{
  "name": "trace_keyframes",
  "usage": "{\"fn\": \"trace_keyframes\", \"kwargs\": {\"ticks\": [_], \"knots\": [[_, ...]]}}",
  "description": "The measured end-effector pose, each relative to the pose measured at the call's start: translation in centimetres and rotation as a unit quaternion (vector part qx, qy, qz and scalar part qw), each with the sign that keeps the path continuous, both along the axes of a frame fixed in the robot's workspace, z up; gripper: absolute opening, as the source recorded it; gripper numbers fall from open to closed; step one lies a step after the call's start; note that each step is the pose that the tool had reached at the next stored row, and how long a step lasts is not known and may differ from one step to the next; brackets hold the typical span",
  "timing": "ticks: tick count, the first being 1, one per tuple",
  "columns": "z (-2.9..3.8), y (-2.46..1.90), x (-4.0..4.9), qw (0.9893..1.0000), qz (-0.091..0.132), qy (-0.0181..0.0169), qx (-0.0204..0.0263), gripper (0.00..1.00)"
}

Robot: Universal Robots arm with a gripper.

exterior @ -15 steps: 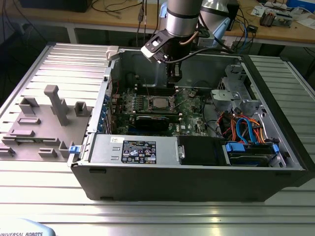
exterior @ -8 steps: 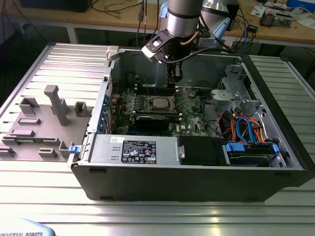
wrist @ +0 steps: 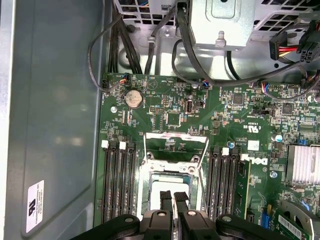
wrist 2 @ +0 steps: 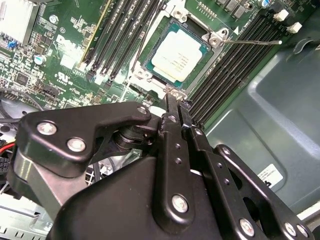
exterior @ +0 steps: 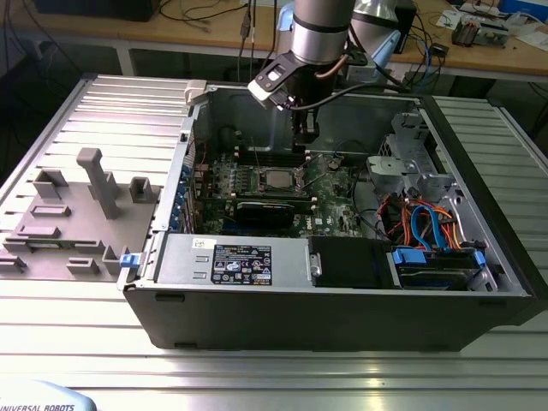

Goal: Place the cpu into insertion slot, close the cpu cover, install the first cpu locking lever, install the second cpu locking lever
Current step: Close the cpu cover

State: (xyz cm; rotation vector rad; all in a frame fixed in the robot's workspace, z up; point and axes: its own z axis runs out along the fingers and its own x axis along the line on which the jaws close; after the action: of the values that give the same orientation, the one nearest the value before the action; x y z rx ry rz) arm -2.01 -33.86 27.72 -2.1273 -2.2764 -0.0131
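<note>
The cpu (wrist 2: 177, 52) lies flat in the insertion slot (wrist 2: 137, 75) on the green board, silvery top up and its green edge showing all round. The cpu cover (wrist: 175, 136) stands tilted up at the slot's far side, with board visible through its window. A thin wire locking lever (wrist 2: 255, 42) sticks out sideways from one corner, unlatched. My gripper (wrist 2: 172, 100) hangs just above the slot's near edge, its fingers (wrist: 166, 199) almost together. In the exterior view the gripper (exterior: 304, 137) is inside the open case, over the cpu (exterior: 276, 180).
Black memory slots (wrist 2: 235, 60) flank the socket on both sides. A long black card (exterior: 270, 210) lies in front of it, and a heatsink (wrist: 305, 165) stands beside it. Cables (exterior: 428, 227) and a drive cage fill the exterior view's right. A grey fixture (exterior: 94, 205) stands outside the case.
</note>
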Motion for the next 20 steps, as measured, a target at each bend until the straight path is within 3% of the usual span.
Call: {"fn": "trace_keyframes", "kwargs": {"ticks": [20], "knots": [[0.00, 0.00, 0.50, 1.0000, 0.000, 0.0000, 0.0000, 0.16]]}}
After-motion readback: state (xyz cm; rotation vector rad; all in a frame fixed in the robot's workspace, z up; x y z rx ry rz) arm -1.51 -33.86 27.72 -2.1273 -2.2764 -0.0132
